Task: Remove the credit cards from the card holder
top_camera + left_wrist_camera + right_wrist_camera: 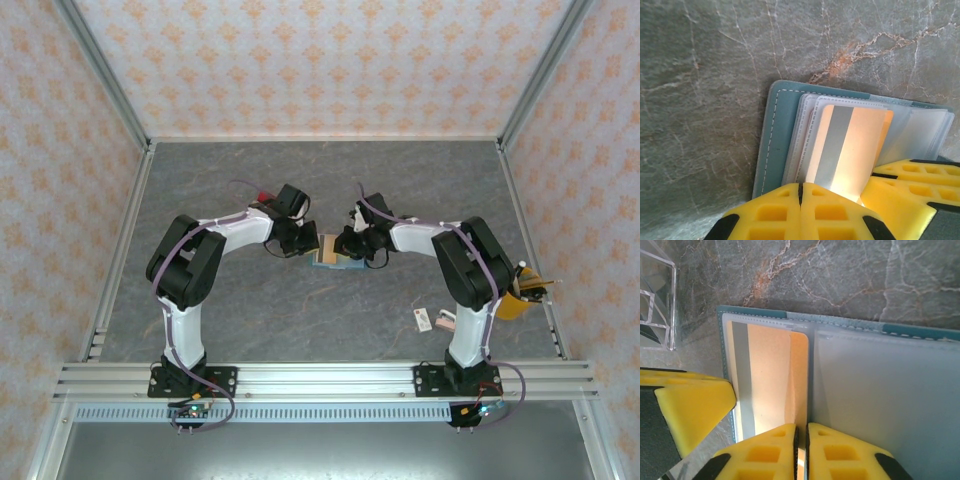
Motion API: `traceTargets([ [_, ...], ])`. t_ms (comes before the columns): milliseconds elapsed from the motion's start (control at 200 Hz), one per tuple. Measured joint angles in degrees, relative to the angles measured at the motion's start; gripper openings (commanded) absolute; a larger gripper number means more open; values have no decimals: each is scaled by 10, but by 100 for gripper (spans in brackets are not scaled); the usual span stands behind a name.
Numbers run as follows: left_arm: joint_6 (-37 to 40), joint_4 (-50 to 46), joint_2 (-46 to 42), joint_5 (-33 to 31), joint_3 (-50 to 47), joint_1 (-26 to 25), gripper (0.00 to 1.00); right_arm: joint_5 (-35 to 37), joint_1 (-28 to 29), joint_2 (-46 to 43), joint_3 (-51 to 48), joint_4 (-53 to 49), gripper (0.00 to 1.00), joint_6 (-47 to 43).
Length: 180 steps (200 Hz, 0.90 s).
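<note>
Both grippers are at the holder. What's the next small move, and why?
Probably draw the right gripper straight back, sliding the card out: its jaws are closing on the card's near edge, most of the card sits inside the holder, and the shut left gripper seems to brace the holder.

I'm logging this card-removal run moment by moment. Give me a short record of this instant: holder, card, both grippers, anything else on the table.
card holder: teal, lying open on the grey table, clear sleeves facing up
credit card: pale with a grey stripe, sitting in a sleeve, not yet out
left gripper: shut, at the holder's edge
right gripper: nearly shut, closing on the credit card's edge
other: small white tag near the right arm's base, apart from the holder
</note>
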Motion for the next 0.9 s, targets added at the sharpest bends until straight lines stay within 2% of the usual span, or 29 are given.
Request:
traceTargets([
  [140, 0, 1, 0, 0, -1, 3, 4, -2, 0, 1, 0, 2, 0, 0],
  [445, 0, 0, -1, -4, -2, 3, 10, 2, -1, -9, -3, 2, 0, 0],
  [901, 5, -1, -1, -5, -1, 3, 8, 41, 1, -40, -24, -33, 0, -1],
])
